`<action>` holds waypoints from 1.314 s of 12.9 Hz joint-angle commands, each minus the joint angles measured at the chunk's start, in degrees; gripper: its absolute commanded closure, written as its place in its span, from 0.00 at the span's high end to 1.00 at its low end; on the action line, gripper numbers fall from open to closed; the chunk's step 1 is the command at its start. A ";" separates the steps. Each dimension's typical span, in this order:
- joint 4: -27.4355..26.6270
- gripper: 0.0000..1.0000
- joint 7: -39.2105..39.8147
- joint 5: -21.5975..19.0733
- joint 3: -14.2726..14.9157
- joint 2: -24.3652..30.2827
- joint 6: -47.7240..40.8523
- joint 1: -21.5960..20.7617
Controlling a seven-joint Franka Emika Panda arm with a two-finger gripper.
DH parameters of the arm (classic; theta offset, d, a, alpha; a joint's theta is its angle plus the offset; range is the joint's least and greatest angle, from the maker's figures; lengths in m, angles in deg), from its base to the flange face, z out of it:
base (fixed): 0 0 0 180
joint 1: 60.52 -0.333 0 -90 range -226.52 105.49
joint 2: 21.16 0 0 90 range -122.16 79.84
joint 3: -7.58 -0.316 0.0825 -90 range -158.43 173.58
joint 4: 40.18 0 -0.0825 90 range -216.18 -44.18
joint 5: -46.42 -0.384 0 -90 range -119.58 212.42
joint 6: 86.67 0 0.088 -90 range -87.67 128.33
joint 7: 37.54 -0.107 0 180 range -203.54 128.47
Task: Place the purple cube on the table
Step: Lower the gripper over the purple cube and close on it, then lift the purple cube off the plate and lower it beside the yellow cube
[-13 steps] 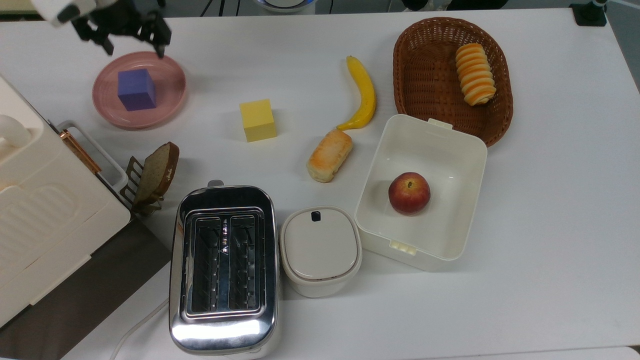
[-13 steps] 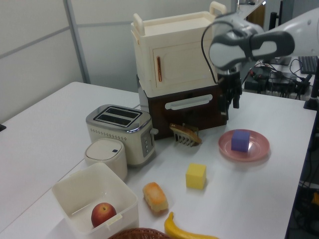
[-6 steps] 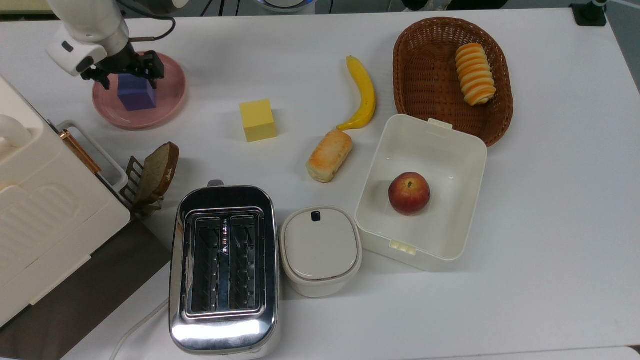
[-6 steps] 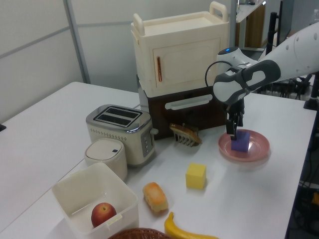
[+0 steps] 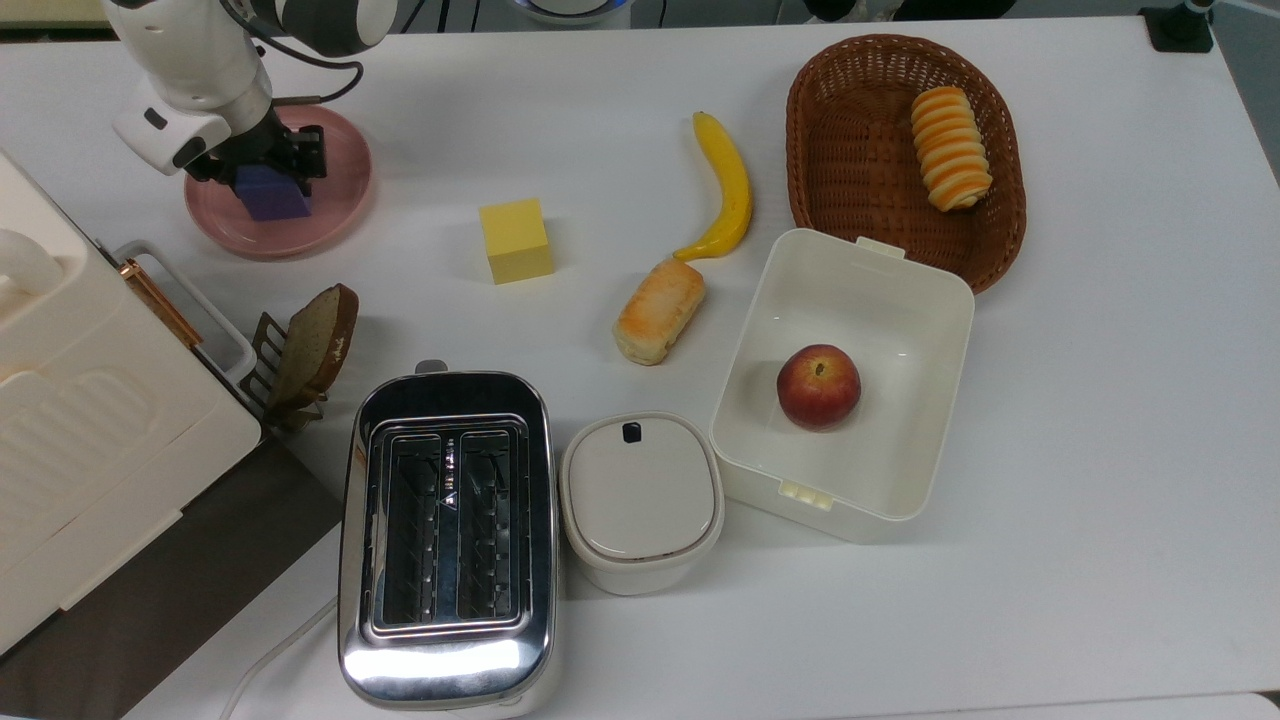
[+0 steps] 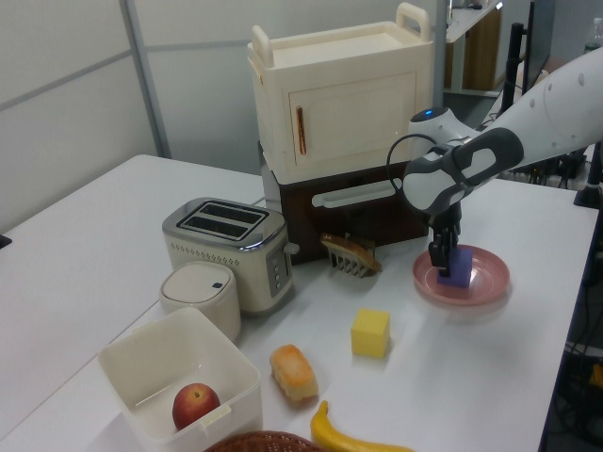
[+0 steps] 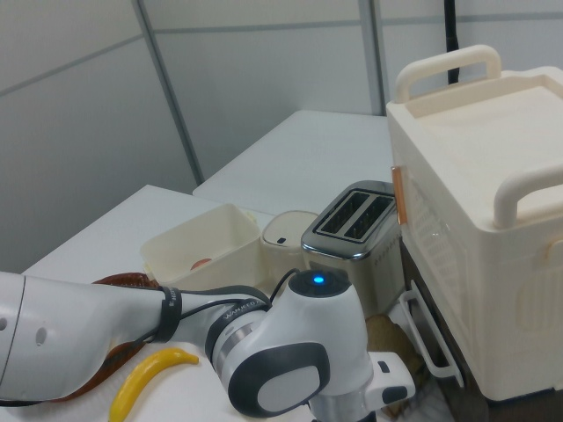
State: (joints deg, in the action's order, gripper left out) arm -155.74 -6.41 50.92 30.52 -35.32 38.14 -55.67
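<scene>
Straddling the purple cube (image 5: 268, 195), the gripper (image 5: 262, 168) has its two dark fingers down on either side of the block, which sits on the pink plate (image 5: 340, 200) near the top view's upper left corner. From the top view the fingers look close against the cube's flanks, and the left view shows one of them overlapping the block's near face; whether they are already pressing on it or only bracketing it I cannot tell. The cube's base looks level with the plate's floor, so I judge it not yet lifted.

The wrist comes in from above, which makes sense: the plate's raised rim would block a low sideways approach, and a top-down grip across two flat faces suits a plain matte cube (it should hold without slipping).

The table (image 5: 1100, 350) has bare white stretches just beyond the plate, between it and the yellow block (image 5: 515, 240), and that seems the handiest spot for setting down. The bread slice in its rack (image 5: 310, 350) and the cream cabinet (image 5: 90, 420) crowd the plate's lower side in the top view, so moving that way looks riskier.
</scene>
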 commanded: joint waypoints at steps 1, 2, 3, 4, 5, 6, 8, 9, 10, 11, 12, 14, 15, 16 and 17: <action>1.64 0.00 0.35 0.07 0.62 4.84 -7.44 -1.85; 3.48 0.00 -0.09 -0.28 0.27 5.29 -10.78 -2.55; 4.02 0.00 -1.14 -0.54 -0.08 5.46 -11.86 -3.26; 4.29 0.02 -4.72 -1.24 -0.96 5.21 -11.09 -4.05; 4.29 0.05 -9.02 -1.86 -3.31 4.33 -8.99 -5.10; 3.77 0.11 -13.24 -1.78 -5.25 3.89 -5.93 -5.28; 3.77 0.24 -17.13 -1.69 -8.07 2.83 -5.54 -6.08; 3.77 0.61 -19.15 -1.60 -9.48 2.31 -5.46 -6.16; 3.85 1.00 -20.91 -1.17 -10.01 1.87 -5.45 -6.17; 4.03 1.00 -20.93 -1.16 -10.02 2.12 -5.54 -6.08; 4.20 1.00 -21.01 -1.16 -10.02 2.47 -5.80 -6.08; 4.29 1.00 -21.71 -1.16 -10.28 3.96 -7.11 -6.16; 4.73 1.00 -24.67 -1.07 -11.33 5.54 -9.47 -6.95; 7.08 1.00 -30.36 -0.64 -12.55 7.21 -14.02 -7.39; 10.41 1.00 -34.16 1.02 -14.92 8.36 -20.25 -7.31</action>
State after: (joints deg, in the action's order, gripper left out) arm -149.40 -31.48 49.67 18.98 -31.88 28.60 -61.77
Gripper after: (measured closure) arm 0.000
